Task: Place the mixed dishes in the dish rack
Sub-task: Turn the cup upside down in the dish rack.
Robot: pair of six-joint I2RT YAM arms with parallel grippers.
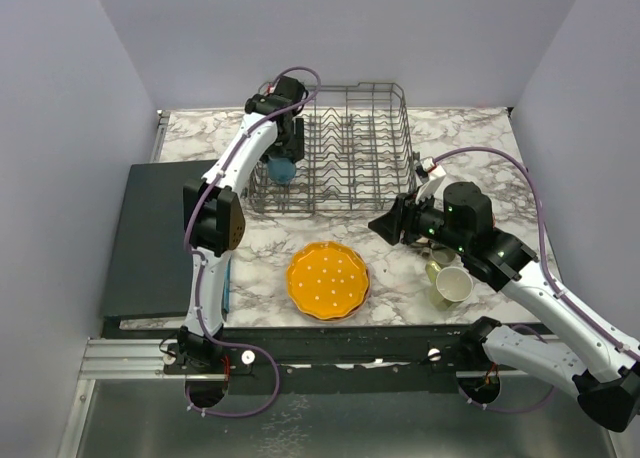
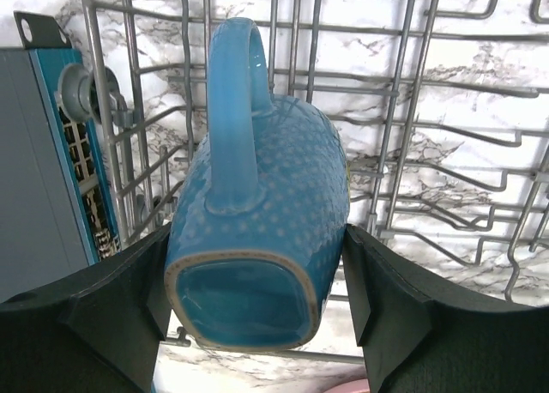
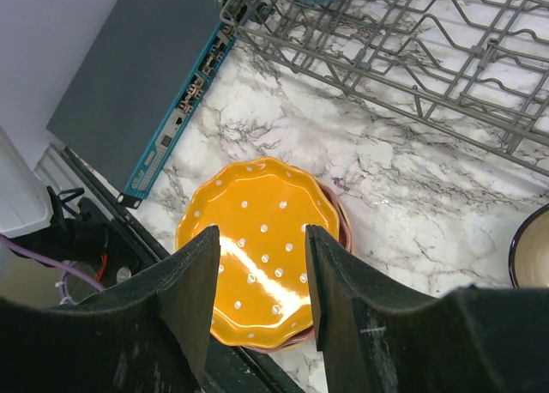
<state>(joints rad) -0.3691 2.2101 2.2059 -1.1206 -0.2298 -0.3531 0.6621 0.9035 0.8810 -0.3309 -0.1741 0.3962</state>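
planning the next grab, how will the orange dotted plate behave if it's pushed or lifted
The orange dotted plate shows a bright glare, so it is probably glazed, hard and slippery. It lies flat on another plate, so a push would likely slide it, and its rim looks hard to get under.

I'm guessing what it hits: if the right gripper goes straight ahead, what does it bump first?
Probably the orange plate, seen between the right gripper's open jaws in its wrist view; depth is unclear.
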